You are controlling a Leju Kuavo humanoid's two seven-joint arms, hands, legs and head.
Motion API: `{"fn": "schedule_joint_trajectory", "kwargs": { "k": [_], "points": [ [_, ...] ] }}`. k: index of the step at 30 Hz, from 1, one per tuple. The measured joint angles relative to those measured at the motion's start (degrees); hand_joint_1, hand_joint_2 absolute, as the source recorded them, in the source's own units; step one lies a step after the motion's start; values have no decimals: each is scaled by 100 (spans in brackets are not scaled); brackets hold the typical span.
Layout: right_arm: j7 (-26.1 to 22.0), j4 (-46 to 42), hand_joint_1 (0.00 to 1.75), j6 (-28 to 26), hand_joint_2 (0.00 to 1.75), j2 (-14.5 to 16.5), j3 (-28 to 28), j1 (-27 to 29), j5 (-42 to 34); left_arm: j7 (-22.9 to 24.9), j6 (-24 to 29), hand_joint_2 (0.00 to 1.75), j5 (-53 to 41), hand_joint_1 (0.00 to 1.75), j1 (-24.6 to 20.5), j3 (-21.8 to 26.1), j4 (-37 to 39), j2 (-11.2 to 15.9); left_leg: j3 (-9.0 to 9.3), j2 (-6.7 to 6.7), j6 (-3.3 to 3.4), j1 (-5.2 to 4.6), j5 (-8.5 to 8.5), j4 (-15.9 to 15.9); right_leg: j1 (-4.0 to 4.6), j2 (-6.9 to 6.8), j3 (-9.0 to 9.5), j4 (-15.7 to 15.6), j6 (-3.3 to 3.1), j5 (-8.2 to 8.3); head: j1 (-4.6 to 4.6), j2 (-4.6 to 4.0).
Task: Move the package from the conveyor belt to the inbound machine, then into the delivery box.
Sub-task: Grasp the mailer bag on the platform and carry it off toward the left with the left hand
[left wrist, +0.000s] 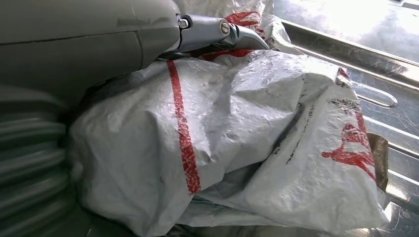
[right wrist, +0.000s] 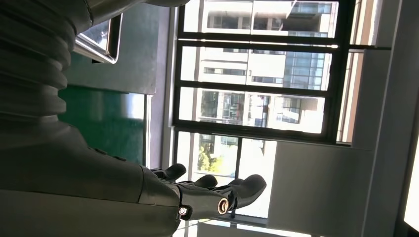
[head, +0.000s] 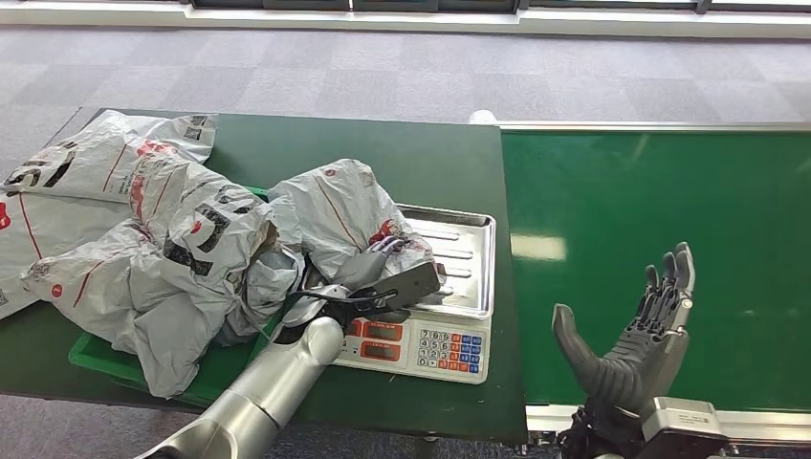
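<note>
A crumpled grey package (head: 339,215) with red print lies on the steel tray (head: 469,258) of the inbound machine, a scale with a keypad (head: 449,349). My left hand (head: 368,277) reaches in from the tray's near left side and grips the package at its lower edge. Up close, the package (left wrist: 247,123) presses against the palm of that hand (left wrist: 89,44), one finger curling over its top. My right hand (head: 636,339) is raised above the near edge of the green conveyor belt (head: 660,191), fingers spread and holding nothing. The wrist camera shows the same open right hand (right wrist: 207,195) against windows.
A green delivery box (head: 96,359) at the table's near left holds a heap of grey packages (head: 172,239) that spills over its rim and touches the package on the tray. The dark green table (head: 383,143) butts against the belt. Grey floor lies beyond.
</note>
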Motion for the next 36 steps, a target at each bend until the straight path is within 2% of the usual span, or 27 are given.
{"fn": "schedule_joint_trajectory", "kwargs": {
  "k": [8,22,36],
  "points": [
    [9,109,0,-51,175,-18,1,-92,-43,-25,-21,175,63,0,22,-3,-40,1,6,-1,-1,0,0,-3,0,0,2,0,-1,-1,1,0],
    [13,186,0,-181,175,-84,44,-109,-115,-410,-797,175,841,0,24,54,-236,108,41,-33,8,0,9,-3,-3,-36,11,0,1,-2,0,0],
    [13,188,0,-188,175,-99,58,-117,-124,-422,-834,175,890,0,42,61,-339,151,36,-36,9,0,8,-3,-7,-36,8,-1,4,-5,1,0]
  ]
}}
